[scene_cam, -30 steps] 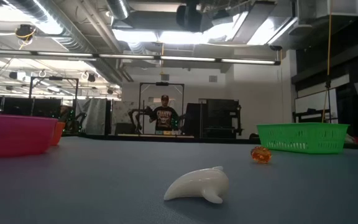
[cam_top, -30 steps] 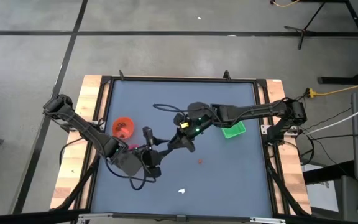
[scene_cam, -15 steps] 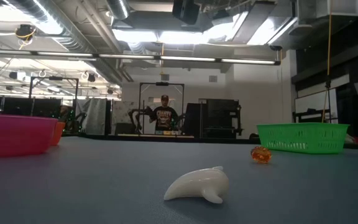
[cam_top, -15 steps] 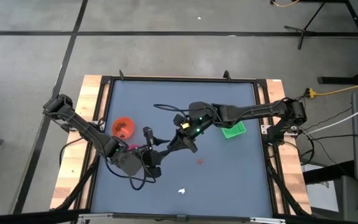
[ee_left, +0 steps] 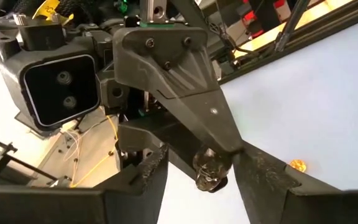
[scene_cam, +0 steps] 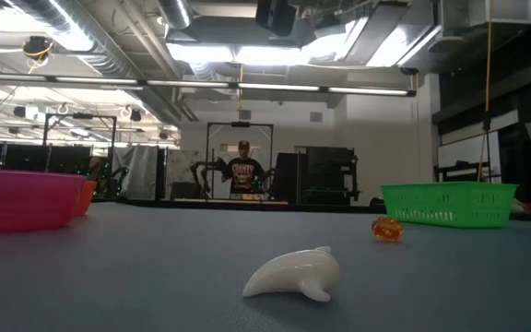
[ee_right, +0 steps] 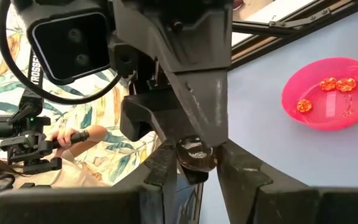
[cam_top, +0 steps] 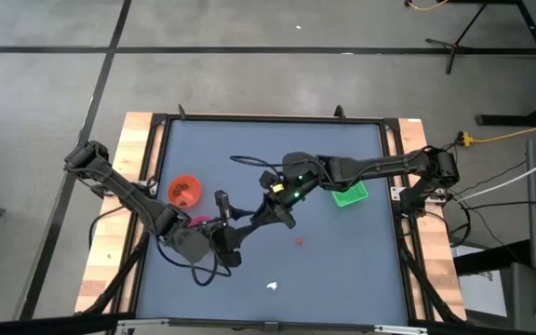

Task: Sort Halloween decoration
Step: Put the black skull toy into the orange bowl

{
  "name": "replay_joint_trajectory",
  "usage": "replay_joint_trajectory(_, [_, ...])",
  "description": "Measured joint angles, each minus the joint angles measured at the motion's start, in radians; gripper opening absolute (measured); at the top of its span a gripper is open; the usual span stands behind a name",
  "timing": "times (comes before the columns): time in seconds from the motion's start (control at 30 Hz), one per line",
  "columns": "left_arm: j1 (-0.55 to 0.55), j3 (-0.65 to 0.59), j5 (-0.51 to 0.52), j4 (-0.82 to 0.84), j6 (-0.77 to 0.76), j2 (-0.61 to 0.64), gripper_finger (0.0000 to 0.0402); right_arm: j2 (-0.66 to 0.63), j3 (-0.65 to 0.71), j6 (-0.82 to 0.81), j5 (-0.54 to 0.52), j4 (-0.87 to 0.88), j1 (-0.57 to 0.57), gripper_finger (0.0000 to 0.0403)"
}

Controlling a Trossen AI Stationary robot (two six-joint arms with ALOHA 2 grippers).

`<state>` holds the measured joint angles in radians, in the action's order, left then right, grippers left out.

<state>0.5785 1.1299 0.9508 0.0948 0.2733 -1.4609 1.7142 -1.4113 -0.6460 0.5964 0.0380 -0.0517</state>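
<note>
Both grippers meet in mid-air over the table's middle. My right gripper (cam_top: 249, 221) (ee_right: 197, 158) is shut on a dark roundish piece (ee_right: 196, 155) (ee_left: 211, 172) of the Halloween decoration. My left gripper (cam_top: 234, 234) (ee_left: 201, 165) is open and faces it, with one finger on each side of the piece. An orange piece (cam_top: 299, 242) (scene_cam: 386, 229) and a white curved piece (cam_top: 272, 286) (scene_cam: 293, 274) lie on the table. The pink bowl (ee_right: 328, 93) (scene_cam: 17, 198) holds several orange pieces. My right gripper pinches the dark roundish piece by its two sides (ee_right: 185, 157) between the two fingers, coming from the table's right and slanting slightly down. The piece is lifted clear of the table. My left gripper's fingers (ee_left: 253, 171) stand close beside the piece; I cannot tell whether one touches it.
An orange bowl (cam_top: 185, 190) stands at the left and a green tray (cam_top: 349, 194) (scene_cam: 447, 203) at the right. The pink bowl is mostly hidden under my left arm in the high view. A person (scene_cam: 244, 172) stands in the room beyond the table.
</note>
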Motion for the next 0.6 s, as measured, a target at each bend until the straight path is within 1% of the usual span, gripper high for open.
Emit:
replay_joint_trajectory(0.2, [-0.001, 0.0, -0.025, 0.001, 0.001, 0.0, 0.0126, 0.0, 0.0, 0.0, 0.008, 0.0, 0.0, 0.0097])
replay_joint_trajectory(0.43, [-0.002, 0.0, -0.029, 0.002, 0.001, 0.0, 0.0079, 0.0, 0.0, 0.0, 0.019, 0.0, 0.0, 0.0097])
replay_joint_trajectory(0.6, [-0.002, 0.0, -0.029, 0.002, 0.003, 0.0, 0.0058, 0.0, 0.0, 0.0, 0.023, 0.003, 0.0, 0.0097])
